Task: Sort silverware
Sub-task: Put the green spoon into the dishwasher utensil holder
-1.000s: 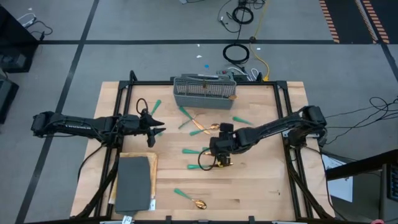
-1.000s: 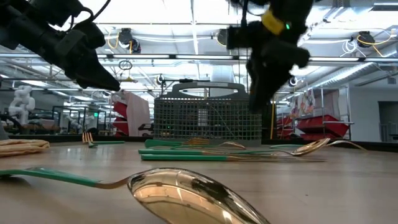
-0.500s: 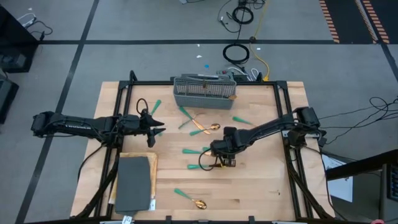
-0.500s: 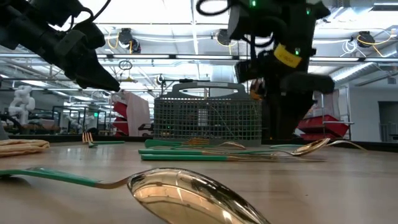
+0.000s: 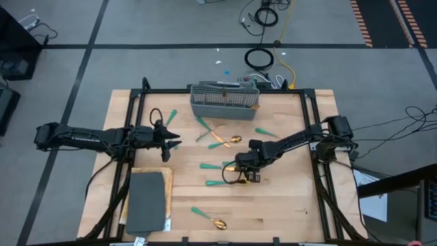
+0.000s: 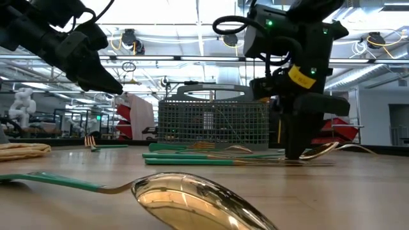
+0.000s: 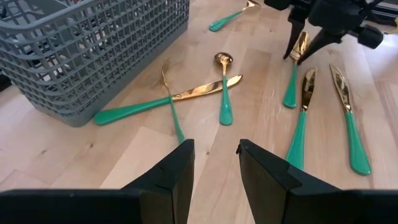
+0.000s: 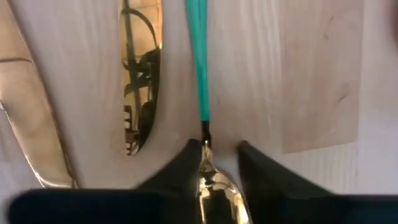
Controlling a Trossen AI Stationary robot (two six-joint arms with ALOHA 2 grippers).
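The silverware, gold-headed pieces with teal handles, lies scattered flat on the wooden table (image 5: 287, 205). My right gripper (image 5: 240, 171) points steeply down at mid-table, closing on the head end of one spoon (image 7: 291, 84), whose handle (image 8: 199, 56) runs away from the fingers. Two knives (image 7: 301, 118) (image 7: 346, 118) lie beside it. My left gripper (image 7: 214, 155) hovers open above the table's left part (image 5: 166, 142), holding nothing. The grey mesh caddy (image 5: 224, 101) stands at the far edge. My right gripper is closing around the spoon where the gold bowl narrows to the neck (image 8: 205, 163), one finger (image 8: 185, 169) on each side. The fingers come from above, pointing steeply down, across the spoon. The spoon lies flat on the table, its teal handle toward the left edge.
A knife, fork and small spoon lie crossed near the caddy (image 7: 186, 93). More teal-handled pieces lie at the right (image 5: 265, 132) and far left (image 5: 171, 117). One spoon (image 5: 217, 223) lies near the front edge. A dark grey pad (image 5: 148, 200) fills the front left corner.
My right gripper has sunk to the table, tipping to point more steeply down and shifting slightly toward the right edge. It now stands on the spoon's head end. The silverware has stayed in place.
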